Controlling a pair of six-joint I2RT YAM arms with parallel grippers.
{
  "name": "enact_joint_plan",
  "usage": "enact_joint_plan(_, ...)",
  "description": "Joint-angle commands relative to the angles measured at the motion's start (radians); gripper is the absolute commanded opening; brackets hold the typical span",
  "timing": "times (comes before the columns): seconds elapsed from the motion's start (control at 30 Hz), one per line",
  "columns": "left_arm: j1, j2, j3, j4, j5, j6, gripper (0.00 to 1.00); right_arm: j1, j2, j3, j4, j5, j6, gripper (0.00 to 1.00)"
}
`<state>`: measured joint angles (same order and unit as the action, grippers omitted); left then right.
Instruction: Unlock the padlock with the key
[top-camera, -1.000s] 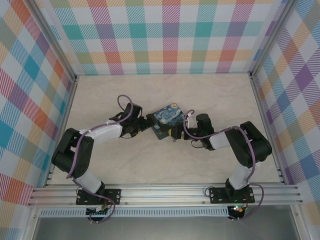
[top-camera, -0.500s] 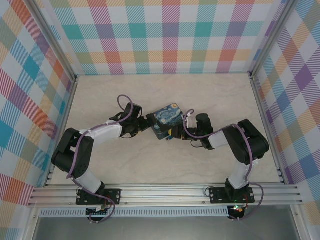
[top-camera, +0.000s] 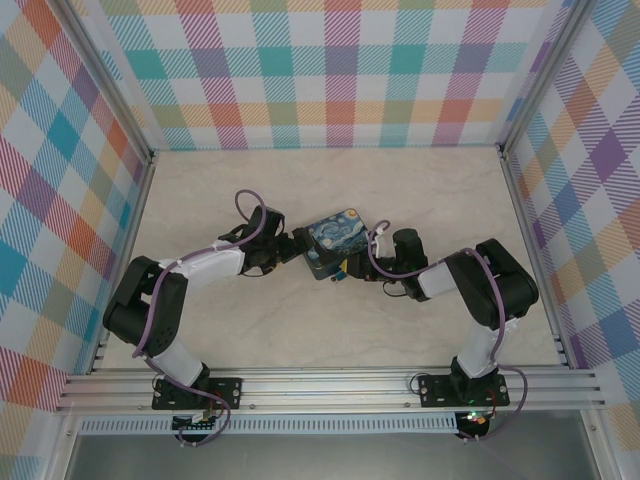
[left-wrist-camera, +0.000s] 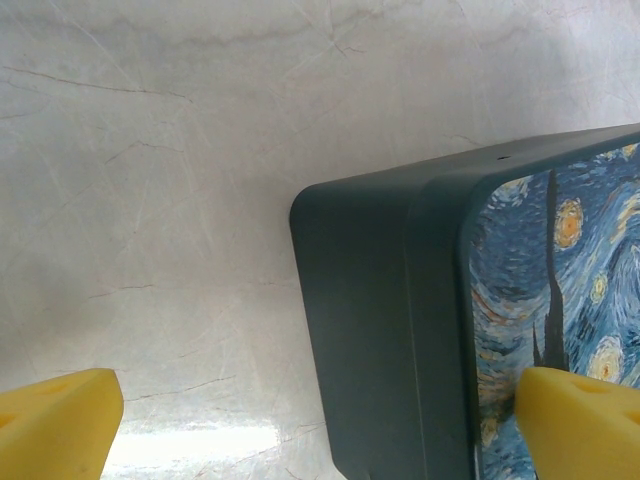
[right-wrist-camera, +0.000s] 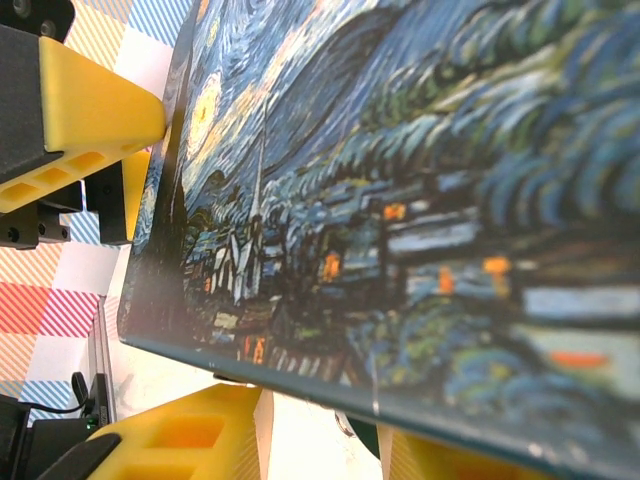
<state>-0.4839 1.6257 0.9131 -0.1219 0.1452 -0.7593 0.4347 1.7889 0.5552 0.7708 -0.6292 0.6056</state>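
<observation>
Looking down from above, I see both arms bent inward over the pale table (top-camera: 420, 190), meeting at a blue-and-yellow painted tin (top-camera: 335, 235) near its middle. The left gripper (top-camera: 297, 245) sits at the tin's left end and the right gripper (top-camera: 343, 268) at its near edge, so the tin lies between the two.

From the left wrist, that gripper (left-wrist-camera: 320, 420) has its jaws spread wide. One yellow fingertip (left-wrist-camera: 55, 420) hangs over bare table (left-wrist-camera: 150, 150), well clear of the tin. The other is at the painted lid, and the tin's dark teal corner (left-wrist-camera: 390, 330) stands between them. It grips nothing.

From the right wrist, the lid (right-wrist-camera: 400, 200) looms very close and slanted across the view. One yellow finger (right-wrist-camera: 95, 110) of the left arm touches the tin's far edge. The right gripper (right-wrist-camera: 320, 440) shows its two yellow pads just under the lid's near edge with a narrow gap between them. Something small and dark green sits in that gap, but I cannot tell whether the pads pinch it or merely flank it.

Where the padlock and key lie, I cannot tell from here.
</observation>
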Motion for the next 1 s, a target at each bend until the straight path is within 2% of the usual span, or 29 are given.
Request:
enact_joint_plan(0.0, -0.018, 0.004, -0.026, -0.084, -0.018, 0.017, 1.00, -0.002, -0.006, -0.010, 0.061, -0.054, -0.011, 0.31)
enact_joint_plan(0.13, -0.018, 0.004, -0.028, -0.083, -0.019, 0.018, 1.00, -0.004, -0.010, -0.017, 0.061, -0.053, -0.014, 0.28)
enact_joint_plan(0.57, -0.017, -0.003, -0.030, -0.088, -0.028, 0.017, 1.00, -0.007, -0.010, -0.022, 0.057, -0.044, -0.015, 0.07)
enact_joint_plan(0.97, -0.018, -0.017, -0.045, -0.107, -0.061, 0.028, 1.00, -0.030, -0.064, -0.063, 0.027, 0.028, -0.004, 0.05)
